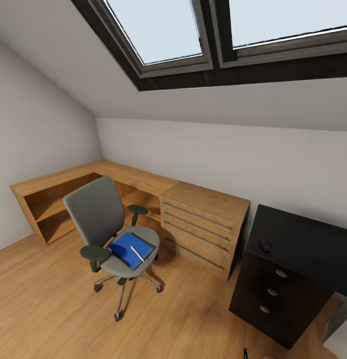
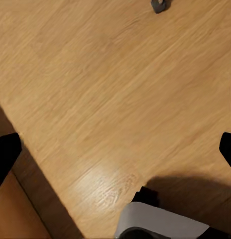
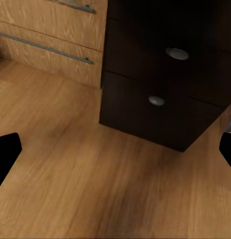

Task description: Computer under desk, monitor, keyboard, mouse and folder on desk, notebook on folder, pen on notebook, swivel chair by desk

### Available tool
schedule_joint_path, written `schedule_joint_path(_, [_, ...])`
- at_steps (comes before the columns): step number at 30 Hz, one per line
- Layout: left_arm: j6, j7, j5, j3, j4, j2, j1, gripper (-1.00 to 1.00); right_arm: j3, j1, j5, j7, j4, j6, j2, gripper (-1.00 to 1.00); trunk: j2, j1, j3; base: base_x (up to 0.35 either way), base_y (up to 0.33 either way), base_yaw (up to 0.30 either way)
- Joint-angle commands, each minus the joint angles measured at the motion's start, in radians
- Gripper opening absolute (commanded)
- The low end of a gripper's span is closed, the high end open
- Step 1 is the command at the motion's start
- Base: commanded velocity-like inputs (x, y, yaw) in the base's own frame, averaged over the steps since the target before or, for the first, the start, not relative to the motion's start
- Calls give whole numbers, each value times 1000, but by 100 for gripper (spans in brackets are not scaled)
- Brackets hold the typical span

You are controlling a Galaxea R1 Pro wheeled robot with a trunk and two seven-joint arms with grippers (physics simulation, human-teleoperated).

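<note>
1. Head view, far left: wooden corner desk [image 1: 59, 180] runs along the 2 walls under the sloped ceiling, open shelves below, top bare.
2. Swivel chair [image 1: 96, 212], grey, stands on the wood floor [image 1: 44, 309] in front of the desk, near it but apart.
3. Blue folder [image 1: 124, 248] lies flat on the chair seat; pen [image 1: 137, 253] lies on top of it. Can't tell a separate notebook from the folder.
4. Wooden drawer unit [image 1: 203, 222] with 4 long handles closes off the desk's right end.
5. Black cabinet [image 1: 285, 269] just right of it, 3 round knobs on the front; small dark mouse [image 1: 264, 245] sits on its top near the left edge.
6. Skylight windows [image 1: 203, 30] overhead.
7. Left wrist view: left gripper [image 2: 115, 154] hangs over bare floor, fingers spread wide at both frame edges, nothing between them; a chair caster [image 2: 159, 5] beyond.
8. Right wrist view: right gripper [image 3: 115, 154] points at the black cabinet's lower drawers, fingers spread wide, grasping nothing.
</note>
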Motion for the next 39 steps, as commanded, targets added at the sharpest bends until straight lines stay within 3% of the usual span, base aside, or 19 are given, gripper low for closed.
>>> schedule_joint_path(1, [-32,-19,8,-24,47,1,-1,100,9,-1,-8,-4,16,-30,-1,100,-1,0,-1,-1,315,-8])
schedule_joint_path(2, [-44,-37,8,-32,69,1,-1,100,9,-1,-7,-4,24,-40,-1,100,-1,0,-1,-1,305,-31])
schedule_joint_path(3, [-78,-104,8,-50,117,0,-1,100,10,-1,-6,-4,47,-60,-1,100,-1,0,-1,0,212,-137])
schedule_joint_path(7, [-119,-185,8,-60,149,1,-1,100,9,-2,-6,-4,67,-74,-1,100,-1,0,-1,0,125,-189])
schedule_joint_path(9, [-186,-233,10,-63,167,3,-1,100,8,-2,-7,-4,79,-80,-2,100,-1,0,-1,0,39,-244])
schedule_joint_path(14, [-229,-248,10,-68,173,1,-1,100,8,-2,-8,-3,84,-82,0,100,-1,0,-1,0,10,-264])
schedule_joint_path(17, [-237,-251,9,-70,174,0,-1,100,8,-2,-9,-3,84,-83,15,100,-1,0,-1,-147,1,-273])
schedule_joint_path(29, [-240,-250,10,-70,174,0,-1,100,8,-2,-12,-3,86,-83,42,100,-1,0,-7,-317,-31,-252])
schedule_joint_path(39, [-241,-250,11,-69,175,0,-1,100,8,-2,-11,-3,86,-83,47,100,-1,0,-17,-334,-114,-192])
